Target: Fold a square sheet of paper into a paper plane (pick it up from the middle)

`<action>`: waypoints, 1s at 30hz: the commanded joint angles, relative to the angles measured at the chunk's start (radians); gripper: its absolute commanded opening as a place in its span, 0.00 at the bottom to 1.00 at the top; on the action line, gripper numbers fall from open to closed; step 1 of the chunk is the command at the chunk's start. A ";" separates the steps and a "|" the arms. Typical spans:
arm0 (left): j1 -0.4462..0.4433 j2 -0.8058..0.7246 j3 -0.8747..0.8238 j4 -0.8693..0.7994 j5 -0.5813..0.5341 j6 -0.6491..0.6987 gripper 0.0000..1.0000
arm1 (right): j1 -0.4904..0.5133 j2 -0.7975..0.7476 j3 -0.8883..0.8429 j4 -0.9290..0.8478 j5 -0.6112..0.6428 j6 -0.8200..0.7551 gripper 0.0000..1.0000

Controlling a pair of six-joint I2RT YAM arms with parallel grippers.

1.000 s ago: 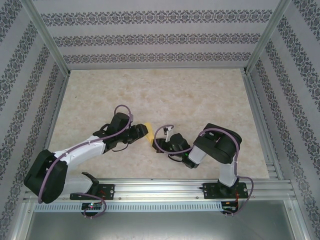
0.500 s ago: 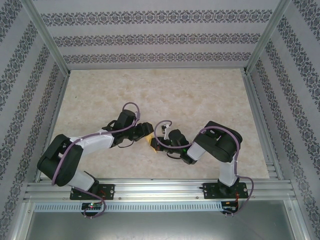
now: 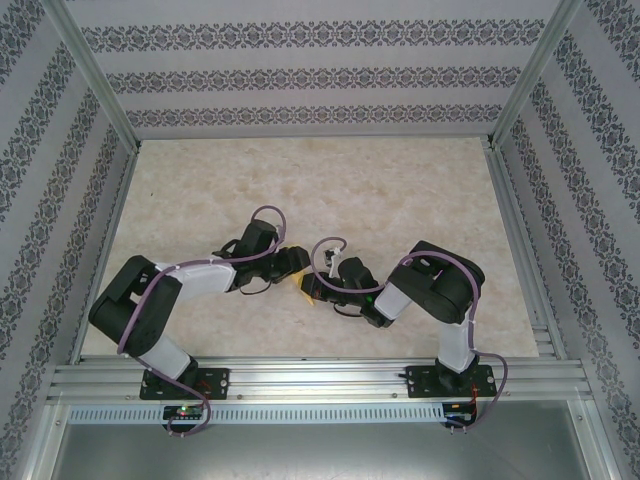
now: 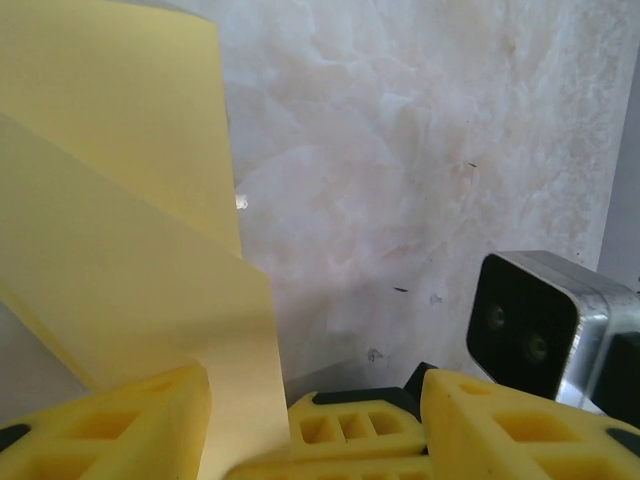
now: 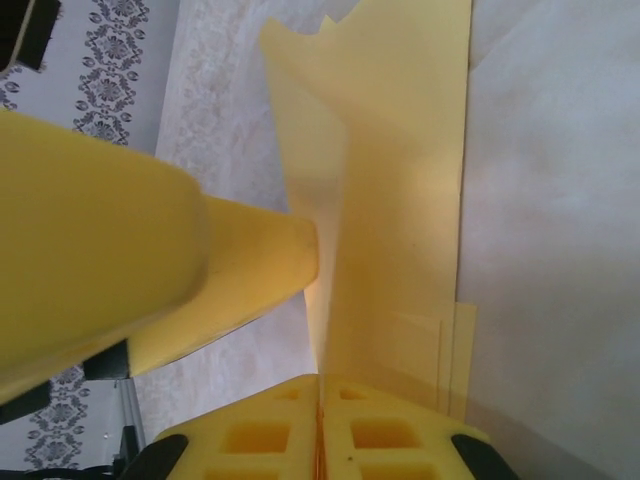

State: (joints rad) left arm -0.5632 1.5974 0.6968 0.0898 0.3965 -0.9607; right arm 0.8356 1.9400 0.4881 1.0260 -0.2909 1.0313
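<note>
Enclosure: pale marbled table [image 3: 400,190], patterned wallpaper walls [image 3: 300,75], aluminium rail [image 3: 320,378] at the near edge carrying both arm bases.

Item 1, yellow paper sheet [image 3: 302,287]: partly folded, with layered flaps. It is at the table's middle, between the two wrists. In the left wrist view, the sheet [image 4: 130,250] stands upright at the left.

Item 2, right gripper [image 5: 320,420]: pads pressed together, clamped on the sheet's [image 5: 400,200] lower edge. In the overhead view, the gripper [image 3: 315,290] sits just beside the paper.

Item 3, left gripper [image 4: 315,385]: jaws apart. The paper passes against the inner face of one finger [image 4: 120,425]. That gripper's finger [image 5: 150,260] touches the sheet in the right wrist view.
</note>
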 commanded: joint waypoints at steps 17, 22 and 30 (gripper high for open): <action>0.010 -0.001 0.056 -0.015 -0.008 0.094 0.60 | -0.006 -0.008 -0.037 -0.195 0.036 0.058 0.03; 0.012 -0.037 0.058 -0.048 -0.023 0.115 0.63 | -0.007 -0.015 -0.029 -0.259 0.032 0.088 0.01; 0.012 -0.059 0.023 -0.020 -0.002 0.118 0.65 | -0.010 0.002 -0.023 -0.277 0.019 0.166 0.01</action>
State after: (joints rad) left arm -0.5629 1.5555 0.7265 0.0620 0.3874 -0.8673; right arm 0.8318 1.9041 0.4911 0.9344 -0.2798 1.1553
